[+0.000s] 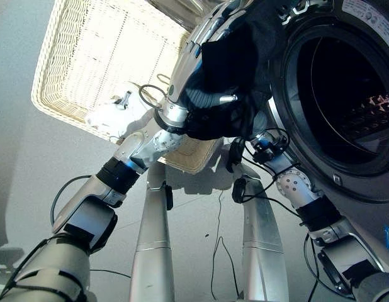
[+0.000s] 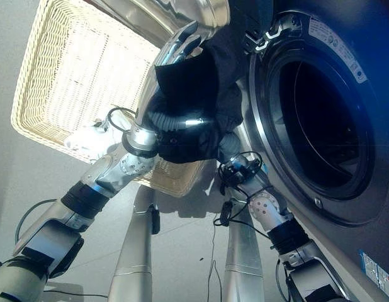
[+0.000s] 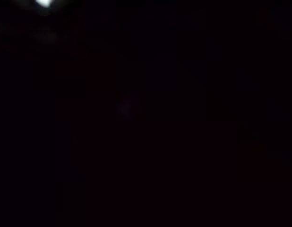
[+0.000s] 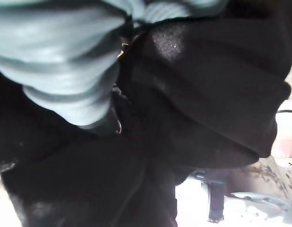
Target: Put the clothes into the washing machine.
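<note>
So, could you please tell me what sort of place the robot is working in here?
Probably a laundry area. A front-loading washing machine stands with its round opening facing out, a pale wicker laundry basket sits on the floor beside it, and a black garment hangs bunched between them.

Garment (image 1: 229, 69): plain black. Basket (image 1: 62, 94): cream woven wicker. Washing machine (image 2: 345, 207): dark grey front, dark drum. Floor (image 1: 31, 163): plain pale grey.
</note>
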`<state>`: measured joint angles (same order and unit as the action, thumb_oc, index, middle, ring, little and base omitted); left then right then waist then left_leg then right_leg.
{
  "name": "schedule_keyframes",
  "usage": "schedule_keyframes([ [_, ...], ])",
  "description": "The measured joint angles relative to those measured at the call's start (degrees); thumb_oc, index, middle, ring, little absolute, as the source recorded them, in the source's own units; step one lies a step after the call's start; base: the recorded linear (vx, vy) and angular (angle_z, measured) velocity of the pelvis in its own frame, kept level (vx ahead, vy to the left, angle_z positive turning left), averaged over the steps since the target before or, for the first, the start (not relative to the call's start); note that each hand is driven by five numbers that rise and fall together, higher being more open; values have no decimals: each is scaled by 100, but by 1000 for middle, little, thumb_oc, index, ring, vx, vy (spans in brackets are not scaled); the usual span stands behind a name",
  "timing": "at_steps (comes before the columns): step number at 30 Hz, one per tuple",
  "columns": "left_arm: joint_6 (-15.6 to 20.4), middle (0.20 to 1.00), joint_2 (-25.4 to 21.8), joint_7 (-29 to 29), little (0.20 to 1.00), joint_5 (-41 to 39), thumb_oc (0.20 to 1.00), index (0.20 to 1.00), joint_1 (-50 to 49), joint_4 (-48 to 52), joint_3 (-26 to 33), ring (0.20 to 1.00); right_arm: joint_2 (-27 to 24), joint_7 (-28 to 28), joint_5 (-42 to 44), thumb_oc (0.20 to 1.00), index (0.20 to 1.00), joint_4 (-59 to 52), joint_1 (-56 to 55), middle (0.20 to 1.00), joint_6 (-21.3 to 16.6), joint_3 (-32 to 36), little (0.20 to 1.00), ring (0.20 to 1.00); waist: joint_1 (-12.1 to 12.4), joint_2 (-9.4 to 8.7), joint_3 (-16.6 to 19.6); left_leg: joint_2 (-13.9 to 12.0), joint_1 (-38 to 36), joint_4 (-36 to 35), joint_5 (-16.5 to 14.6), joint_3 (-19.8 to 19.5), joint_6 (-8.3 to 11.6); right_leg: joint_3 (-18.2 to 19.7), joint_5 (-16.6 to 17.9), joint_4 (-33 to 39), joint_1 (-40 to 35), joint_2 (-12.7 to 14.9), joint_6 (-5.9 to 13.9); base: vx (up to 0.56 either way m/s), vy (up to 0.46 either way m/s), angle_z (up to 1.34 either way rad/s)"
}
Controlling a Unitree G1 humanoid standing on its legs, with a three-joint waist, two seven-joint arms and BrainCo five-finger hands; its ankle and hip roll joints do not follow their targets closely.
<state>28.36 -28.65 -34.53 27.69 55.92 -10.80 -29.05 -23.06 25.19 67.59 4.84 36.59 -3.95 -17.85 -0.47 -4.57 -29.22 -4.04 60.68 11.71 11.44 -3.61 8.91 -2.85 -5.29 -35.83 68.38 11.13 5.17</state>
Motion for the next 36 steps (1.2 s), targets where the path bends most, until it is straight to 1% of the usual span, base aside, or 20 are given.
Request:
schedule_keyframes([
  [6,4,1000,-6,820,1000,-566,1000,1000,-59,77,75,1000,-14,-12,-66,200,200,-1,-44,200,-257,50,200,200,2,5,-3,3,1,-2,-1,0,-1,0,-2,2,0,4,3,0,0,0],
  [9,5,1000,-3,1345,1000,-1053,1000,1000,-139,86,82,1000,10,-66,-65,200,200,-1,-119,200,-430,110,200,200,3,46,-28,6,2,-4,-1,0,-1,0,-3,5,0,7,4,0,0,0],
  [13,9,1000,-2,1621,1000,-1505,1000,1000,-260,93,104,1000,-2,-95,-59,200,200,-2,-172,200,-605,178,200,200,-7,104,-62,5,3,-7,-2,0,-1,0,-4,9,1,5,3,0,0,0],
  [15,30,1000,-4,1561,1000,-1604,1000,1000,-345,93,116,1000,3,-143,-54,200,200,-2,-189,200,-644,208,200,200,-9,116,-69,5,3,-8,-2,1,-1,0,-4,10,2,5,3,0,0,0],
  [17,134,1000,6,1297,1000,-1608,1000,1000,-474,93,147,1000,16,-212,-48,200,200,-2,-190,200,-704,246,200,200,-5,116,-69,5,3,-10,-2,0,-1,0,-5,10,1,5,3,0,0,0],
  [20,305,1000,26,674,1000,-1577,1000,1000,-694,88,320,1000,37,-283,-1,200,200,-3,-186,200,-750,347,200,200,-2,116,-69,5,3,-7,-3,-1,0,0,-8,6,1,5,2,0,0,0],
  [21,373,1000,50,240,1000,-1495,1000,1000,-869,87,476,1000,37,-329,86,200,200,-3,-185,200,-808,410,200,200,5,116,-69,5,3,-5,-3,-5,0,0,-9,2,1,5,2,0,0,0],
  [23,469,1000,71,-420,1000,-1355,1000,1000,-1051,56,636,1000,58,-341,136,200,200,-5,-149,200,-854,500,200,200,17,116,-69,5,3,-2,-3,-8,0,0,-10,-2,0,6,1,0,0,0],
  [24,488,1000,86,-826,1000,-1140,1000,1000,-1106,54,720,1000,96,-353,137,200,200,-5,-129,200,-876,548,200,200,25,116,-69,5,3,0,-2,-12,0,-1,-10,-6,-1,5,0,0,0,0],
  [26,521,1000,142,-1402,1000,-885,1000,1000,-1121,54,822,1000,158,-408,137,200,200,-5,-108,200,-905,592,200,200,54,117,-69,5,3,7,-2,-17,0,-2,-9,-13,-2,5,-1,0,0,0],
  [27,522,1000,160,-1559,1000,-793,1000,1000,-1120,53,840,1000,172,-422,137,200,200,-5,-106,200,-914,595,200,200,64,117,-69,5,3,9,-2,-18,0,-2,-7,-15,-2,4,-4,0,0,0],
  [29,541,1000,325,-2314,1000,-341,1000,1000,-1117,53,969,1000,220,-493,133,200,200,-5,-93,200,-918,591,200,200,134,116,-69,5,3,20,-2,-27,1,-6,-12,-34,-3,6,-13,0,0,0],
  [30,552,1000,347,-2424,1000,-304,1000,1000,-1122,53,990,1000,229,-515,133,200,200,-5,-91,200,-917,586,200,200,141,116,-69,6,3,22,-2,-32,1,-10,-13,-37,-5,6,-15,0,0,0],
  [31,556,1000,380,-2711,1000,-162,1000,1000,-1136,51,1040,1000,257,-579,133,200,200,-5,-71,200,-915,584,200,200,144,116,-69,7,3,31,-2,-43,1,-18,-14,-41,-15,7,-17,0,0,0],
  [33,559,1000,401,-3045,1000,-138,1000,1000,-1146,49,1057,1000,263,-666,139,200,200,-5,-61,200,-915,587,200,200,142,116,-69,11,3,46,-2,-52,1,-21,-15,-45,-25,11,-15,0,0,0],
  [36,508,1000,406,-3204,1000,-137,1000,1000,-1138,-35,1056,1000,262,-767,198,200,200,21,-75,200,-901,587,200,200,134,116,-69,11,3,67,-2,-54,1,-21,-14,-60,-27,9,-15,0,0,0],
])
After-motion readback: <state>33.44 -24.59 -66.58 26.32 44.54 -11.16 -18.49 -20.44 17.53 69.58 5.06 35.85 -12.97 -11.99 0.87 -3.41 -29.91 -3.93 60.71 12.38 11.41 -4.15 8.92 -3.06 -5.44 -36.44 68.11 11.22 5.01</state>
